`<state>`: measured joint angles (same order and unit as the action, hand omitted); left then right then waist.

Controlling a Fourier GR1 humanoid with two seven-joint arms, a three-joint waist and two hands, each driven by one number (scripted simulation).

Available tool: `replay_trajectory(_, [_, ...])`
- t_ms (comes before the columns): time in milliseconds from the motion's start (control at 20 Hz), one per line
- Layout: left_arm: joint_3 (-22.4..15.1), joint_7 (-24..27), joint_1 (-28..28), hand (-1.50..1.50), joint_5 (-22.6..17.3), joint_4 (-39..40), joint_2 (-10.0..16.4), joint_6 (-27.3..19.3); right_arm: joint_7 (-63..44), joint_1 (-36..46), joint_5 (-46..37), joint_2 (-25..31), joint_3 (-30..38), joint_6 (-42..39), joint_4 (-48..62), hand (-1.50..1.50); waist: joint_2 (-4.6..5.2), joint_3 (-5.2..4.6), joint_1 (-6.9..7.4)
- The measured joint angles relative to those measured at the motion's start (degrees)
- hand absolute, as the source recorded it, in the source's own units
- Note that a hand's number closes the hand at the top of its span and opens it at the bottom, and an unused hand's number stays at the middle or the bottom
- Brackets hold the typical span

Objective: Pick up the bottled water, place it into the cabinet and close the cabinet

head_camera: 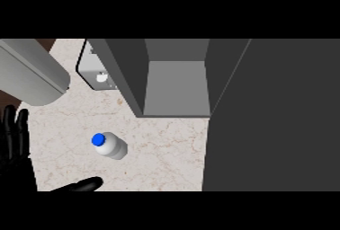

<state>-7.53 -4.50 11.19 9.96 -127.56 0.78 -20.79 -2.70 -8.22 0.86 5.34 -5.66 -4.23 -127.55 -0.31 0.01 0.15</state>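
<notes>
left hand [16, 173] at the view's left edge, released; fingers [15, 130] straight and pointing up the view, thumb [81, 184] stuck out to the right along the bottom; nothing in it; right hand doesn't show

bottled water [110, 145] sits to the right of the left hand, apart from it, no contact; it's level with the open span between fingers and thumb, further right than the fingertips and above the thumb tip in view; it stands on the counter [166, 152], seen almost from above, so mostly cap and shoulder show; blue round cap [99, 139] toward the upper left, pale whitish body below it toward the lower right; small shadow under it; no label readable

counter is beige marbled stone; cabinet [125, 74] lies beyond the bottle, up and right of it, well apart; grey box, open toward the view, lighter grey inner floor showing, nothing inside that I can see; wide dark grey panel [272, 117] fills the right side from top to bottom, looks like the cabinet's open door; light grey plate with a pale knob [98, 74] just left of the cabinet wall, can't tell what it is; big grey rounded body [30, 72] at top left, can't identify it either
</notes>
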Motion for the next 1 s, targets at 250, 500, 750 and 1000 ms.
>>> replay_trajectory(250, [-11.7,-6.2,2.1,-1.50,6.8,-4.3,-0.5,-11.0,-4.8,-3.1,-1.2,-1.3,-6.3,0.0,-6.0,-1.50,0.06,0.03,-0.21])
replay_trajectory(500, [-19.8,-11.7,4.5,-1.50,13.5,-6.9,-0.7,-16.3,-8.8,-4.8,-4.1,-2.4,-11.5,1.1,-10.9,-1.50,0.11,0.02,-0.16])
replay_trajectory(750, [-26.6,-15.8,5.5,-1.50,17.8,-6.0,-0.8,-21.4,-13.4,-3.7,-5.7,-3.6,-15.6,3.2,-13.1,-1.50,0.13,0.02,-0.10])
replay_trajectory(1000, [-28.8,-17.9,7.8,-1.50,20.6,-5.6,-0.1,-22.4,-16.4,-2.1,-6.1,-4.2,-18.7,5.4,-13.6,-1.50,0.13,0.01,-0.07])
